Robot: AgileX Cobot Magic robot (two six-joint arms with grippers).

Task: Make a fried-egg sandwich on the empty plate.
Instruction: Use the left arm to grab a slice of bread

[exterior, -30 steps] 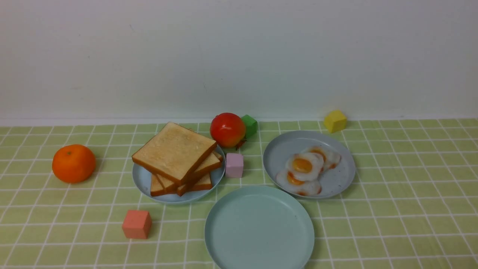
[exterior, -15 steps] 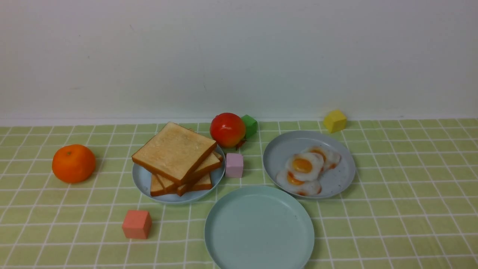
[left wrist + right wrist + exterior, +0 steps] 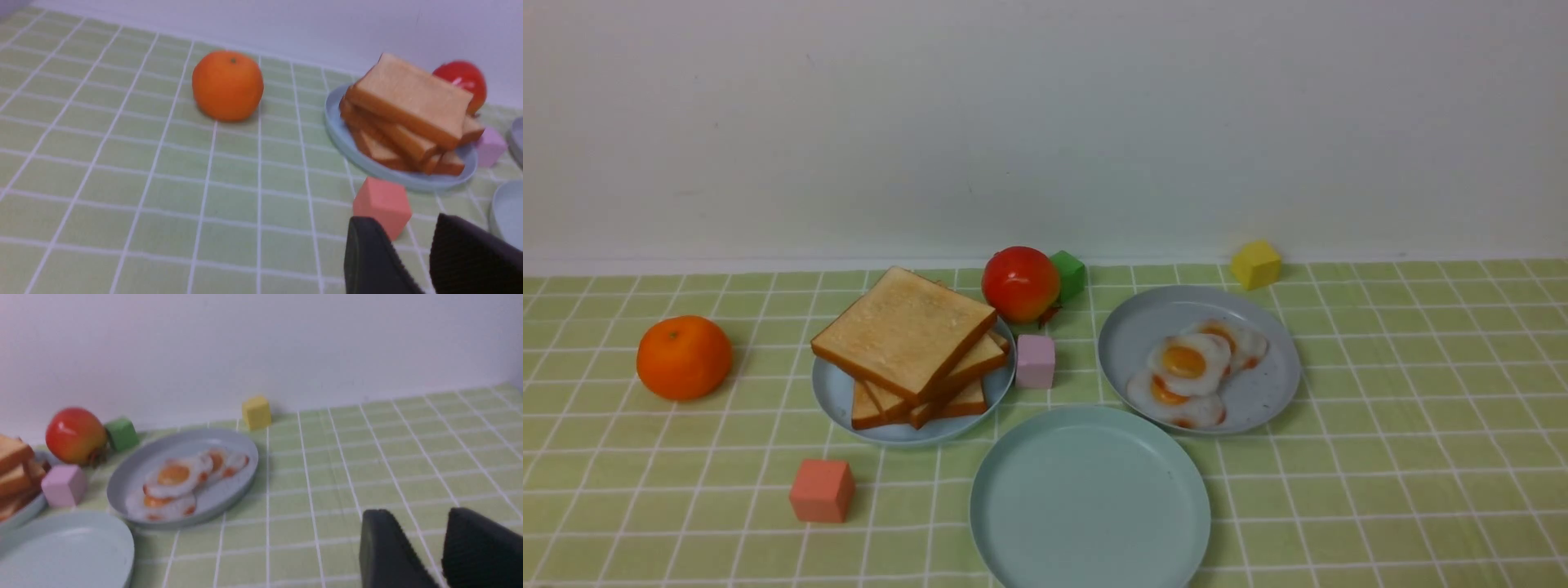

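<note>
My left gripper [image 3: 404, 228] hangs well above the checked cloth [image 3: 1421, 457], its two black fingers [image 3: 367, 261] a little apart with nothing between them, just short of the salmon cube [image 3: 822, 490]. My right gripper [image 3: 416, 518] is the same, fingers parted and holding nothing, above bare cloth to the right of the grey plate [image 3: 1258, 400]. Both show only in their wrist views. The teal plate [image 3: 1090, 498] sits at the near middle of the cloth with nothing on it, its far rim close to the two other plates. Behind it to the left, the toast [image 3: 907, 335] lies in a loose, skewed pile on the blue plate [image 3: 837, 396]. Behind it to the right, three overlapping eggs [image 3: 1188, 363] lie on the grey plate. A lilac cube [image 3: 1035, 360] stands between those two plates. The red fruit [image 3: 1019, 283] is behind it, touching the green cube [image 3: 1068, 273]. The yellow cube [image 3: 1255, 264] is near the wall, and the orange [image 3: 684, 357] is well off to the left.
</note>
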